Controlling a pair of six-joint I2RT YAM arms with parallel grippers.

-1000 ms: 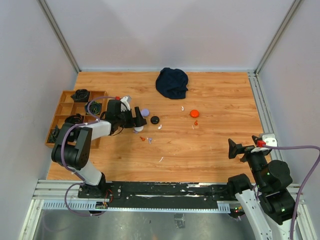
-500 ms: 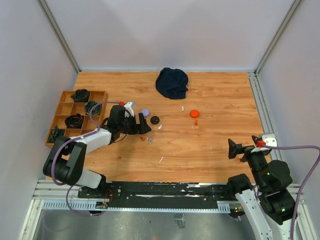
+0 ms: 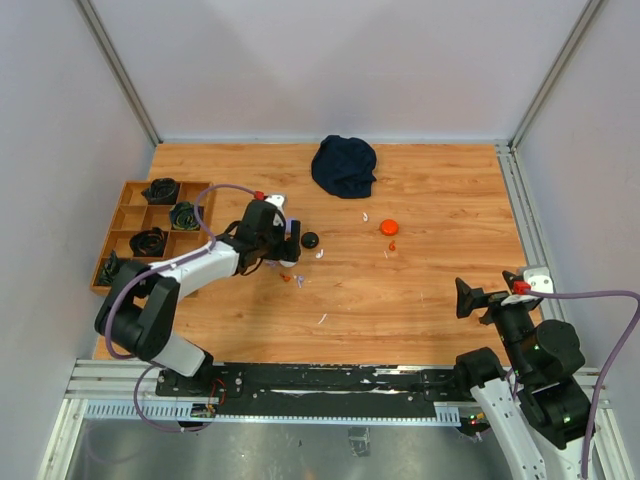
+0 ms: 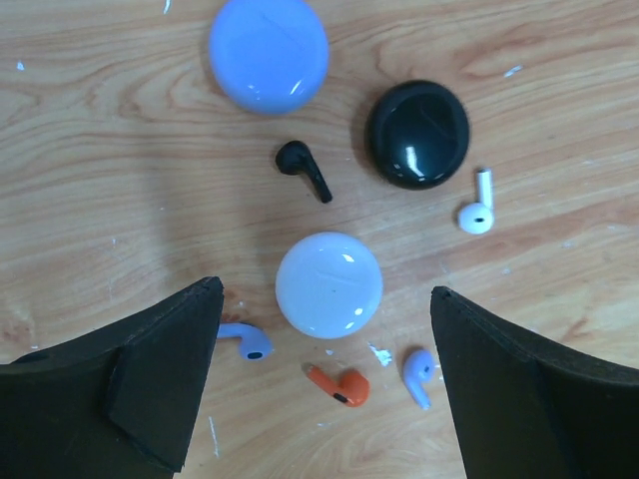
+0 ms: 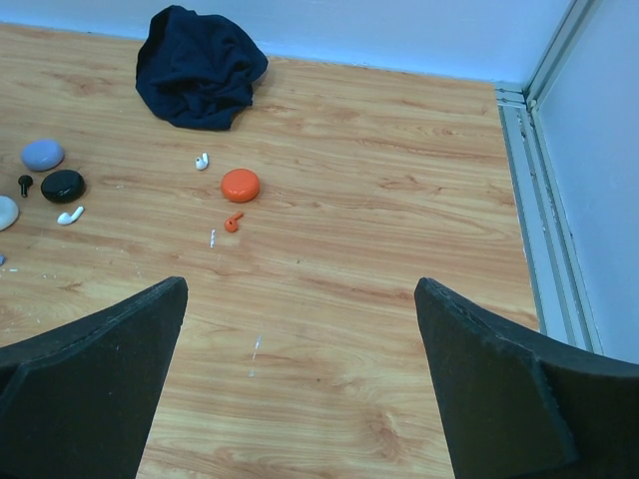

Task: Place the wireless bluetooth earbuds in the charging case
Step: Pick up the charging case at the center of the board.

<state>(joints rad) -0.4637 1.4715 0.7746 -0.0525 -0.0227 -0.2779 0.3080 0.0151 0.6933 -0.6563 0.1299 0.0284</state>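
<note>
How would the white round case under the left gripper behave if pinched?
The white round case looks glossy and domed, so a grip may slip off. It lies flat on the wooden table, so a push would probably slide it, not roll it.

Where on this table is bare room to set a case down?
Bare wood lies between the orange case and the right-side rail. It is crowded around the white case, beside the black case, the lilac case and loose earbuds.
</note>
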